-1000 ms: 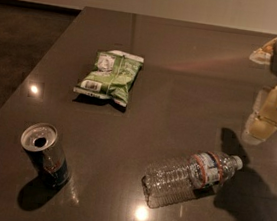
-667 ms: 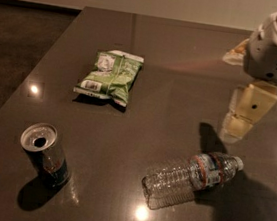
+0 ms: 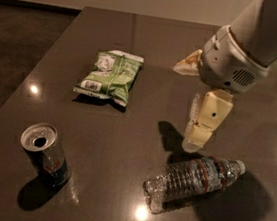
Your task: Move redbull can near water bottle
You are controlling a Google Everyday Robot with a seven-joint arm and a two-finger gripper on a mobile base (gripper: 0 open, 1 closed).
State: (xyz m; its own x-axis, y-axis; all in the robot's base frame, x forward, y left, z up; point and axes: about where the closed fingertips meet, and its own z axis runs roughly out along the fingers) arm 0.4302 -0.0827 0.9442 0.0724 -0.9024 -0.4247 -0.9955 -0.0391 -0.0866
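Note:
The redbull can (image 3: 45, 155) stands upright at the front left of the dark table (image 3: 151, 48), its silver top opened. The water bottle (image 3: 194, 179) lies on its side at the front right, white cap pointing right. My gripper (image 3: 186, 108) hangs above the table just behind the bottle, far to the right of the can. It is open and empty. One cream finger (image 3: 203, 121) points down toward the table, and its tip is close to the bottle's upper side.
A green snack bag (image 3: 111, 75) lies flat at the middle left of the table, behind the can. My white arm (image 3: 258, 41) comes in from the upper right. The table's left edge runs diagonally beside the can.
My arm and gripper have moved left and forward over the table, from the right edge to just behind the bottle. The can, the bottle and the bag have not moved.

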